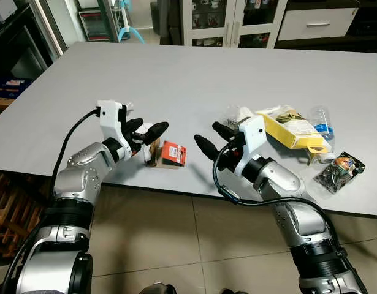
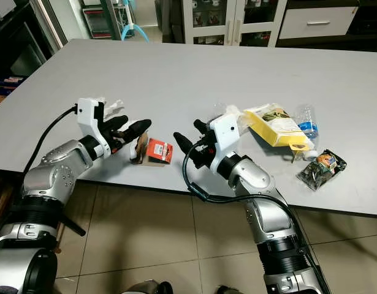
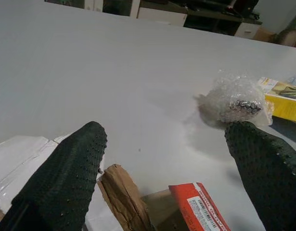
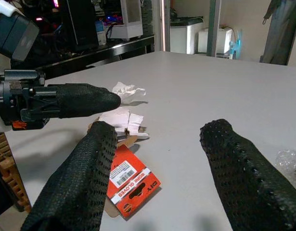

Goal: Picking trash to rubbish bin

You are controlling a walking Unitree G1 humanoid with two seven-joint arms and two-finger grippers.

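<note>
Just beyond the red-labelled card (image 4: 131, 185), crumpled white tissue (image 4: 127, 91) in the right wrist view; both grippers' jaws spread.

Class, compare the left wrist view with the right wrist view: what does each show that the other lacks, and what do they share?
Left wrist alone: a yellow flat packet. Right wrist alone: the left gripper, open, and crumpled white tissue. Both: the grey table, a clear bubble-wrap bundle, the red card label on torn brown cardboard; the right gripper is open.
</note>
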